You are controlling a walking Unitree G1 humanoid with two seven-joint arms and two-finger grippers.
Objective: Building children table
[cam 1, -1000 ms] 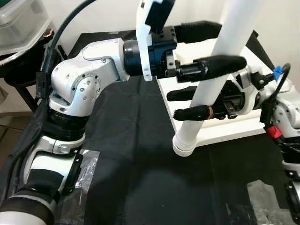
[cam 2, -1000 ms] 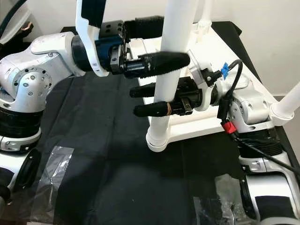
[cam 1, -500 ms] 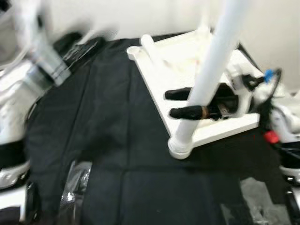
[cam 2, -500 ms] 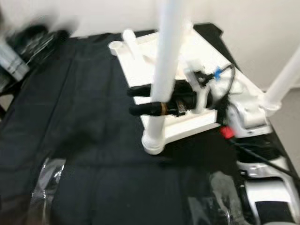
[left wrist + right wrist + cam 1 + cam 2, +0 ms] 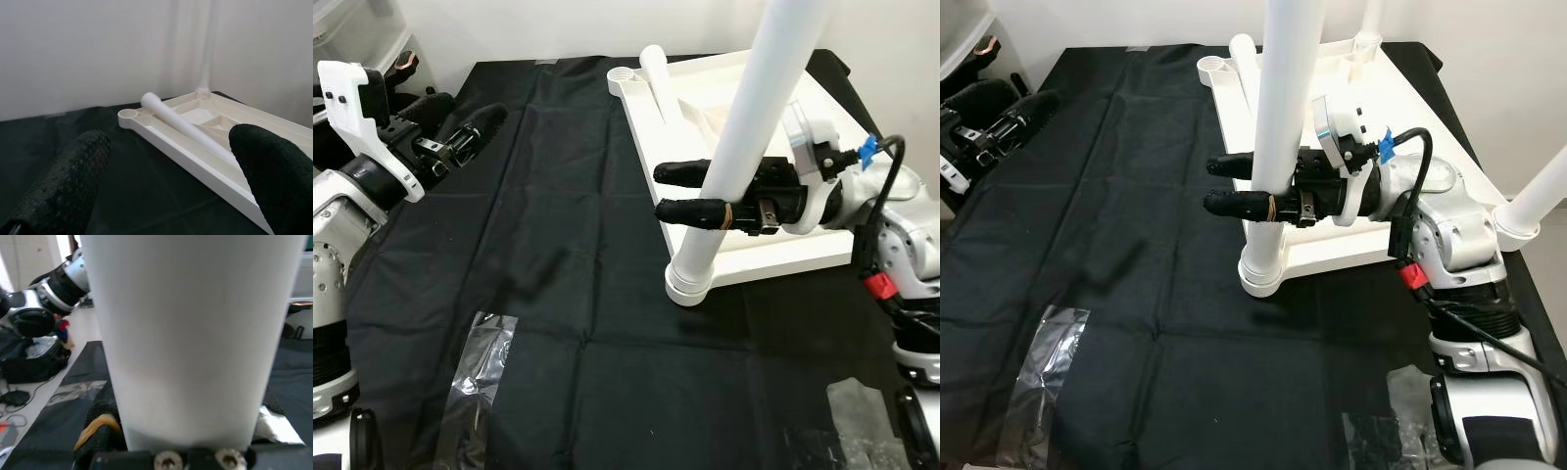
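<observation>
Right tool point(image 5: 683, 192) clenched around upright white table leg point(image 5: 744, 147), steadying it in its corner socket of the inverted children's table point(image 5: 773, 250) at 3 o'clock; left tool point(image 5: 475, 132), released, waits at 10 o'clock.

You're looking down on a work surface draped in a creased black cloth point(image 5: 568, 245), with clear plastic wrap point(image 5: 480, 367) lying on its near left part, a plain pale wall point(image 5: 558, 24) behind it in even light.
</observation>
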